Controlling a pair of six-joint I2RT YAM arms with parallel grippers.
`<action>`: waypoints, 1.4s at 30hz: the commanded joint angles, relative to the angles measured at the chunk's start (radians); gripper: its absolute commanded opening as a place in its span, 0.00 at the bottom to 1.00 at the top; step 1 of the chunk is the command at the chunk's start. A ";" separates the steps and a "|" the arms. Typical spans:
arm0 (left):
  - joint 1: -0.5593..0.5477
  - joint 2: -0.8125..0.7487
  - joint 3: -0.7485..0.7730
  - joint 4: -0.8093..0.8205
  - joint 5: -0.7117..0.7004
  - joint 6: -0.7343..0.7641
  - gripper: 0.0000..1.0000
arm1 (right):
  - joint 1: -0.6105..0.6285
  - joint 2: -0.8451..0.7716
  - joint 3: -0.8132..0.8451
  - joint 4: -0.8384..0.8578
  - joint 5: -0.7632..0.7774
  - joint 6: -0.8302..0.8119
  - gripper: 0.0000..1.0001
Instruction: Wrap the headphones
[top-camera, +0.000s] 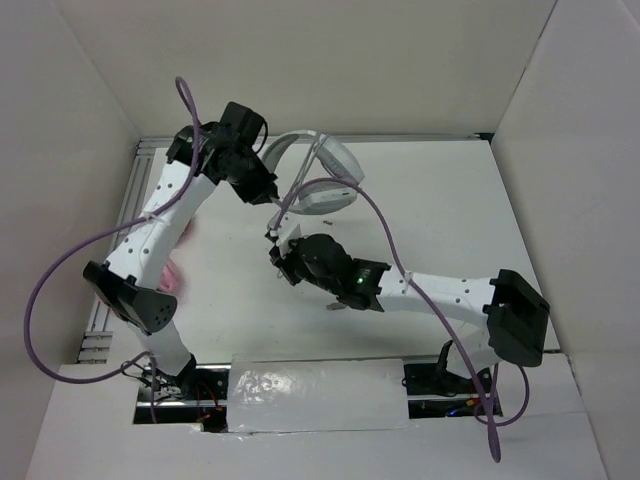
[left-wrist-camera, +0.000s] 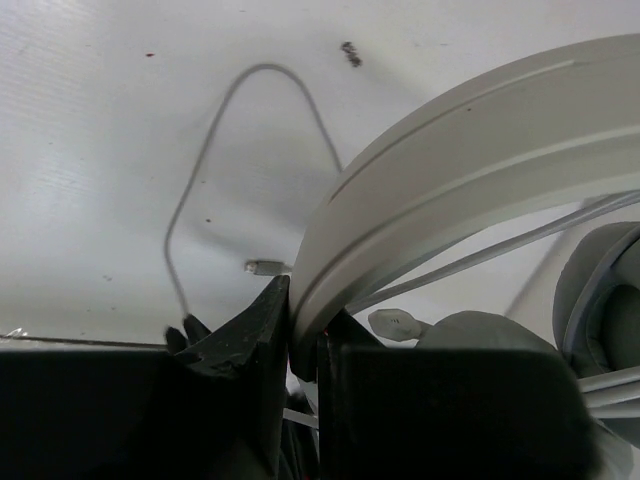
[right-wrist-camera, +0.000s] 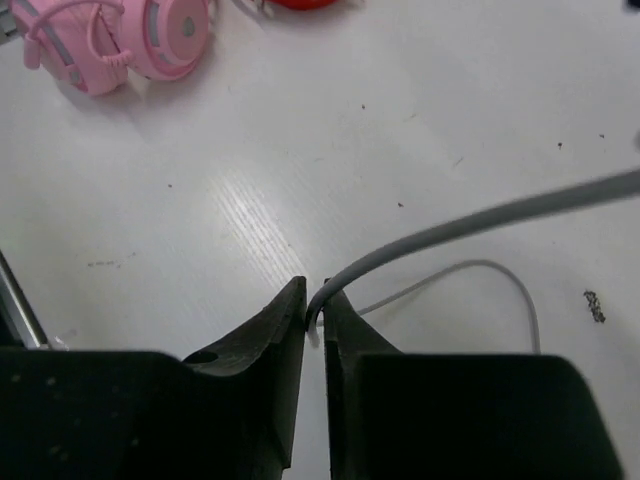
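The light grey-white headphones (top-camera: 327, 168) are at the back middle of the table. My left gripper (top-camera: 271, 191) is shut on their headband (left-wrist-camera: 450, 150), which arcs up and right from between its fingers (left-wrist-camera: 303, 310). An ear cup (left-wrist-camera: 600, 300) shows at the right edge. The thin grey cable (left-wrist-camera: 200, 170) loops on the table, its plug (left-wrist-camera: 265, 267) lying well below the left fingertip. My right gripper (top-camera: 279, 246) is part open around the cable (right-wrist-camera: 470, 225), which bends up and right from between its fingertips (right-wrist-camera: 314, 300). A further cable loop (right-wrist-camera: 500, 275) lies on the table behind.
Pink headphones (right-wrist-camera: 120, 40) lie at the table's left, partly behind my left arm (top-camera: 175, 272). A red thing (right-wrist-camera: 300, 3) shows at the top edge of the right wrist view. White walls (top-camera: 560, 150) enclose the table on three sides.
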 joint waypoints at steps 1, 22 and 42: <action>0.008 -0.102 0.033 0.179 0.101 -0.045 0.00 | 0.020 -0.020 -0.148 0.417 0.056 -0.030 0.23; 0.007 -0.355 -0.033 0.331 0.262 0.053 0.00 | -0.099 0.310 -0.122 0.788 0.173 0.013 0.47; 0.007 -0.473 -0.126 0.423 0.420 0.199 0.00 | -0.607 0.086 -0.174 0.572 -0.175 0.205 0.00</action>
